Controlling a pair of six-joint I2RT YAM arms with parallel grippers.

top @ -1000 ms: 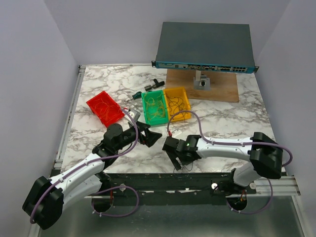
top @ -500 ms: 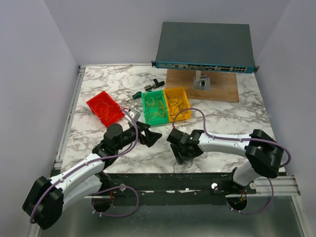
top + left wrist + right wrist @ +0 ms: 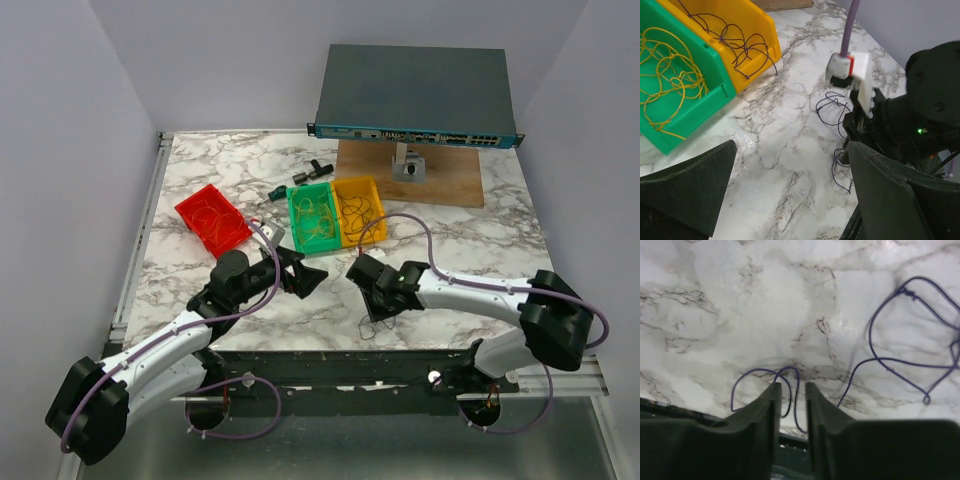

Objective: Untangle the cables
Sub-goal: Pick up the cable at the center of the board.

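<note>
Left claw (image 3: 306,275): spread wide, nothing between the fingers; hovering over the tabletop (image 3: 460,255) just in front of the green bin (image 3: 292,212), pointed toward the right arm.
Right claw (image 3: 791,387): nearly closed, only a narrow slit between the 2 fingers; low over the marble near the front edge, with 1 small loop of the purple wire (image 3: 870,337) lying loose beneath that slit.
Purple wire: loose on the tabletop, outside every bin, near the front edge and under the Right claw; 1 large open loop lying off to the side of the fingers in the right wrist view, 1 small loop at the fingertips; in the left wrist view, curling on the marble beside the right arm's wrist.
Green bin: middle of the tabletop, touching the yellow bin (image 3: 381,207) on its right; yellow wires (image 3: 675,75) coiled inside.
Yellow bin: dark purple wires (image 3: 735,45) inside, a few strands draped over the near wall onto the marble.
Red bin (image 3: 196,230): well apart to the left, turned at an angle; orange wires (image 3: 210,215) inside.
Far side: grey network switch (image 3: 415,90) raised above a wooden board (image 3: 445,185); a few small dark parts (image 3: 312,172) just behind the green bin.
</note>
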